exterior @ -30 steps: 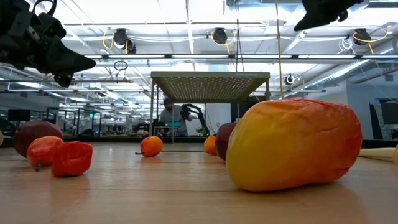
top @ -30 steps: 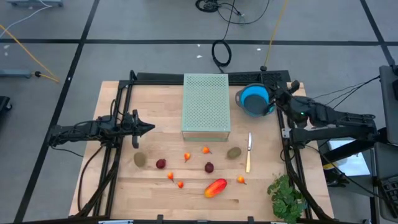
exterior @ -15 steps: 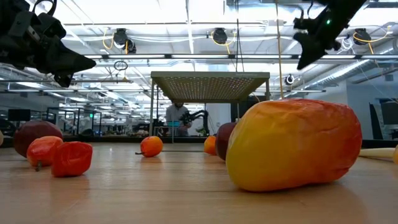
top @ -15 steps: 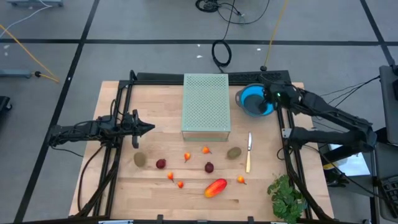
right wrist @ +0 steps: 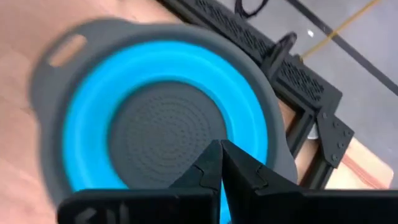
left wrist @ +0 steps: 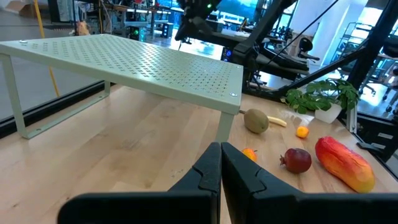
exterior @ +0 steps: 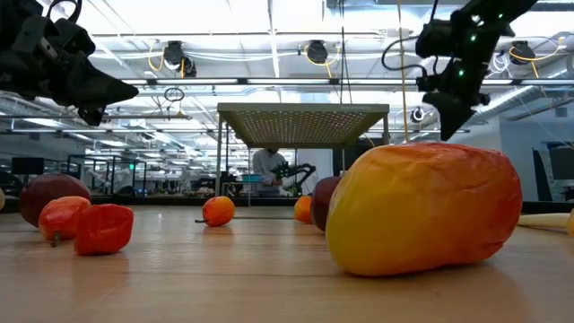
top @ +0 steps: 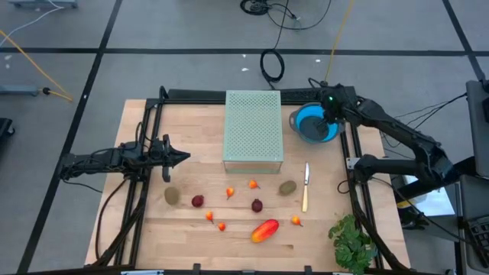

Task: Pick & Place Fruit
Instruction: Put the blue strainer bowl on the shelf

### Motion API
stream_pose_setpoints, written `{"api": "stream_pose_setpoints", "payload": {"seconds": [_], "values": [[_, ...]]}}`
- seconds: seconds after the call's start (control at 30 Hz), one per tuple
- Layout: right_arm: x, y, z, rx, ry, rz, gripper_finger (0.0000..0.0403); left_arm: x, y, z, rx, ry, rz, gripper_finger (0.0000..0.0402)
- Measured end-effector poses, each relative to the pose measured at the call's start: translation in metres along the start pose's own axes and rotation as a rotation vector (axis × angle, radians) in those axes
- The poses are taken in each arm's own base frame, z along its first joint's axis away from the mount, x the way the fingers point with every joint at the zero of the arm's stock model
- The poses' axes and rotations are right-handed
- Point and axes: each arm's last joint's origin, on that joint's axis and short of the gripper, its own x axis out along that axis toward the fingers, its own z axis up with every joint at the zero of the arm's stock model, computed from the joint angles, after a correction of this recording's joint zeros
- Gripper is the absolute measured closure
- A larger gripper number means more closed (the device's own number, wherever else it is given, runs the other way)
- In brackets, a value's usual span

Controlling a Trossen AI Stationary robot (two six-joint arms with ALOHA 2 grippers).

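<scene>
We are watching the right gripper (top: 330,114) hovering over the blue bowl (top: 313,123) at the table's far right corner, fingers clenched on nothing. The fruit is lying well apart from it, toward the near edge: the mango (top: 264,230), long axis slanting across the board, with 2 kiwis (top: 287,186) flanking. The left gripper (top: 183,157), also clenched and empty, is sitting nearer the left kiwi (top: 172,195).

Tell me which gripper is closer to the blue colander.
Right. The right gripper hovers directly over the blue colander; the left gripper sits across the table, beyond the green perforated rack.
</scene>
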Motion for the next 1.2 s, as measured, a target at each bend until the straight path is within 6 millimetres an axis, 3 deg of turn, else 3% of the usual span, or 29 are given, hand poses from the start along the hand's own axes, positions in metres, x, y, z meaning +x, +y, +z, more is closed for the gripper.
{"api": "stream_pose_setpoints", "payload": {"seconds": [0.27,0.87,1.2], "values": [[0.021,-0.007,0.005,-0.060,0.067,-0.030,0.0357,0.000,0.000,0.000,0.000,0.000,0.000,0.0392],[0.054,-0.031,0.008,0.032,0.143,-0.054,0.0167,0.000,0.000,0.000,0.053,0.001,0.001,0.0392],[0.071,-0.036,0.013,0.083,0.132,-0.070,0.0140,0.000,0.000,0.000,0.052,0.000,0.001,0.0392]]}}
